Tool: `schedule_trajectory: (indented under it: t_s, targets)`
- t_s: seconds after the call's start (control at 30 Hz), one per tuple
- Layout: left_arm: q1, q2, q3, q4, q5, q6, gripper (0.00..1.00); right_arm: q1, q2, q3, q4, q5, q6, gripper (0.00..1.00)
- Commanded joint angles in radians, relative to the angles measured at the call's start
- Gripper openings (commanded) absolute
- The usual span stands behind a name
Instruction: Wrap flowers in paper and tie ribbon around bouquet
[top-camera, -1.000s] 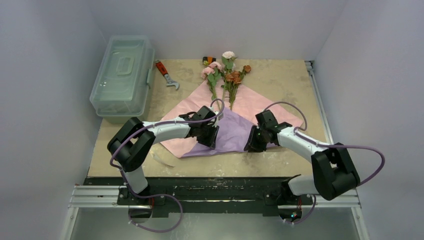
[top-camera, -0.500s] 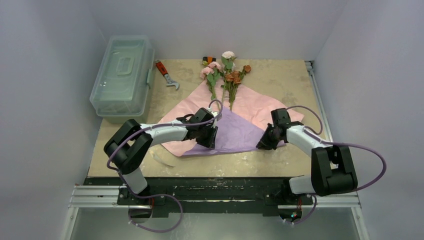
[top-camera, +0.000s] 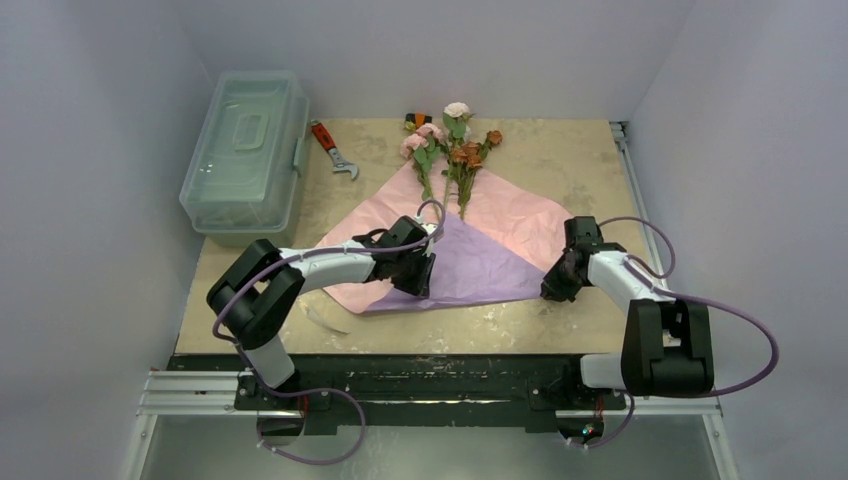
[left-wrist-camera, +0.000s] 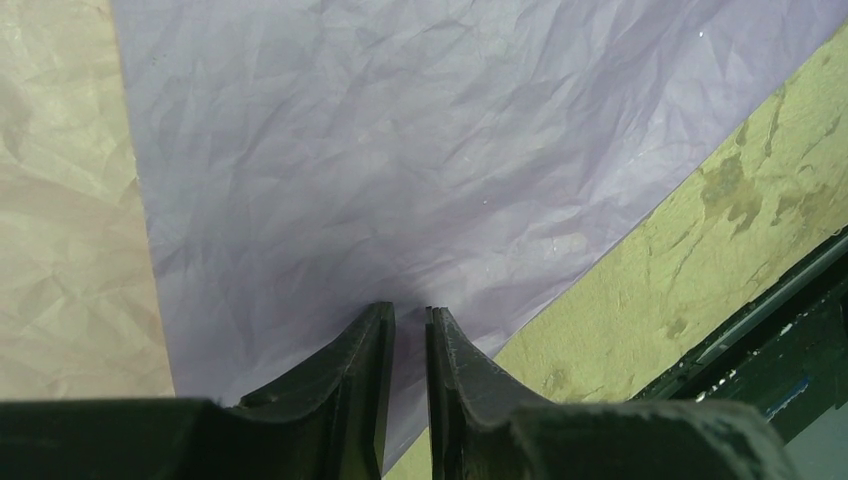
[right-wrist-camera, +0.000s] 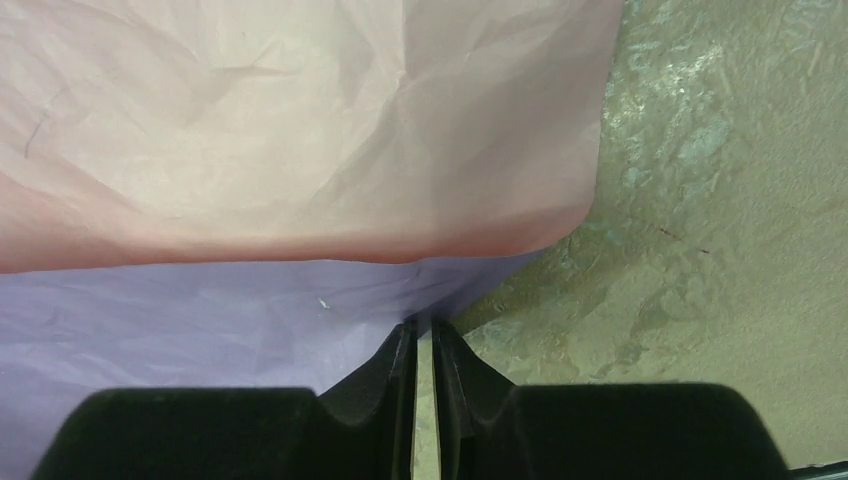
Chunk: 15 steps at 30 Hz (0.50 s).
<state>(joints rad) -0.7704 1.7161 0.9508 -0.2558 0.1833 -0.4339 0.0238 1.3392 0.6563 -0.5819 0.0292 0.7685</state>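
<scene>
Overhead, I log the flowers (top-camera: 450, 150) at upper centre, blooms lying beyond the paper (top-camera: 520, 215), stems on its pink face; a lilac flap folds across the lower middle. Only the wrist views show the fingers: right gripper (right-wrist-camera: 424, 325) closing at the flap's lilac corner (barely a slit between them); left gripper (left-wrist-camera: 410, 312) narrowly parted, tips on crinkled lilac. Pinching or pressing, I cannot tell.

Lidded plastic box (top-camera: 245, 150) blocks far left corner, wrench (top-camera: 333, 149) just beside it, flowers (top-camera: 450, 150) at mid far edge, paper (top-camera: 500, 215) covers centre, table (top-camera: 570, 150) bare toward far right corner.
</scene>
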Motion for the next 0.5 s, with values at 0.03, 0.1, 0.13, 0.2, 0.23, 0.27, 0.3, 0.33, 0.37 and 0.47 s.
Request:
schedule_trajectory:
  t_s: [0.03, 0.1, 0.13, 0.2, 0.23, 0.27, 0.3, 0.33, 0.37, 0.47]
  targets:
    - [-0.014, -0.032, 0.043, -0.095, -0.048, 0.011, 0.26, -0.010, 0.023, 0.017, -0.017, 0.075, -0.038, 0.16]
    - [-0.016, -0.032, 0.084, -0.114, -0.048, 0.007, 0.29, -0.011, 0.038, 0.019, -0.009, 0.057, -0.049, 0.16]
    - [-0.017, -0.030, 0.103, -0.121, -0.044, 0.005, 0.31, -0.011, 0.043, 0.017, -0.002, 0.046, -0.057, 0.15]
    - [-0.019, -0.025, 0.140, -0.129, -0.025, 0.001, 0.33, -0.010, 0.051, 0.016, 0.011, 0.024, -0.071, 0.15]
    - [-0.024, -0.022, 0.158, -0.132, -0.015, 0.000, 0.34, -0.010, 0.055, 0.018, 0.015, 0.014, -0.077, 0.14]
    - [-0.032, -0.017, 0.175, -0.133, -0.009, 0.003, 0.34, -0.010, 0.060, 0.020, 0.018, 0.007, -0.086, 0.14]
    - [-0.041, -0.010, 0.189, -0.137, -0.006, 0.005, 0.34, -0.010, 0.063, 0.021, 0.020, 0.003, -0.093, 0.14]
    - [-0.050, 0.004, 0.203, -0.142, -0.001, 0.010, 0.33, -0.011, 0.064, 0.021, 0.024, -0.001, -0.097, 0.14]
    - [-0.061, 0.016, 0.215, -0.145, 0.002, 0.015, 0.33, -0.010, 0.062, 0.020, 0.027, -0.004, -0.101, 0.13]
    - [-0.097, 0.054, 0.244, -0.146, 0.023, 0.023, 0.33, -0.010, 0.049, 0.015, 0.037, -0.002, -0.102, 0.13]
